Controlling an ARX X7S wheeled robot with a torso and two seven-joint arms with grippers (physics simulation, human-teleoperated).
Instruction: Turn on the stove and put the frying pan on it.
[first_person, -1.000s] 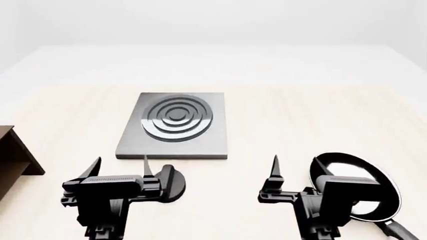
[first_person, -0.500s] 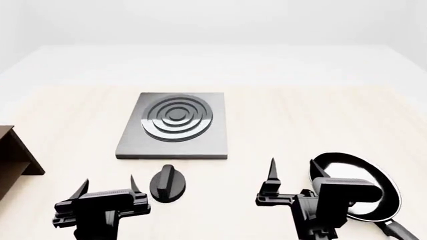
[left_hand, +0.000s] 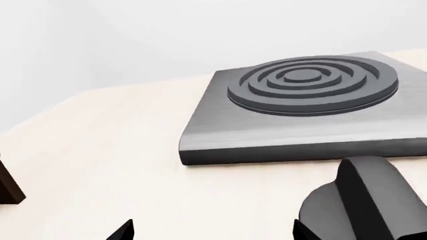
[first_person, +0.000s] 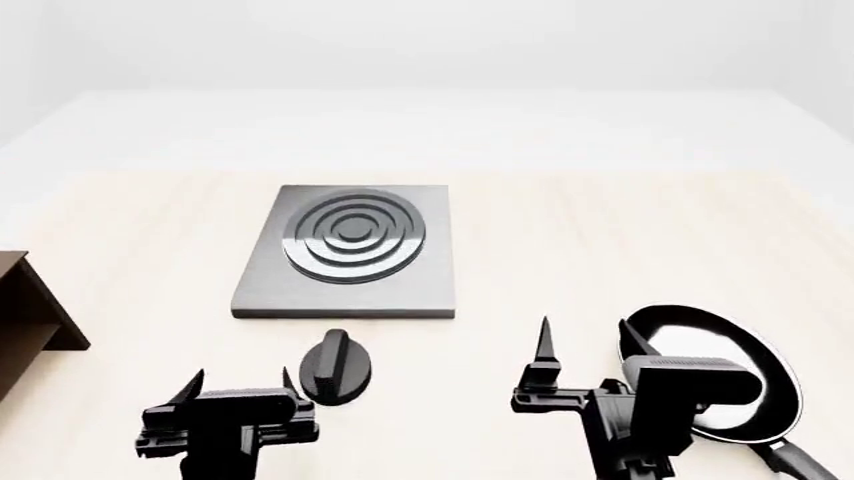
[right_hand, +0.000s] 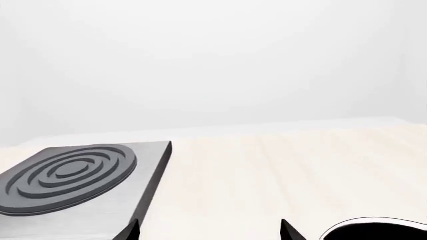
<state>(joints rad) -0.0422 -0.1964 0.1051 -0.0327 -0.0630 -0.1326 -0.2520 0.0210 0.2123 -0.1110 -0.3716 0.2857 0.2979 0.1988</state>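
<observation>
The stove (first_person: 350, 250) is a grey square slab with dark burner rings at the table's middle. Its black ridged knob (first_person: 334, 368) lies on the table just in front of it. My left gripper (first_person: 240, 382) is open and empty, just left of the knob and nearer to me. The left wrist view shows the stove (left_hand: 300, 100), the knob (left_hand: 367, 205) and the open left gripper (left_hand: 212, 232). The black frying pan (first_person: 727, 365) lies at the front right. My right gripper (first_person: 585, 335) is open and empty, beside the pan's left edge. The right wrist view shows the pan's rim (right_hand: 373, 227) and the stove (right_hand: 73, 175).
A dark brown wooden shelf (first_person: 27, 320) stands at the table's left edge, and its corner shows in the left wrist view (left_hand: 7, 185). Pale bare tabletop (first_person: 601, 240) lies to the right of the stove and beyond the pan.
My left gripper has drawn back from the knob toward me, leaving the knob fully in view, then shifted slightly right. The right gripper has barely moved.
</observation>
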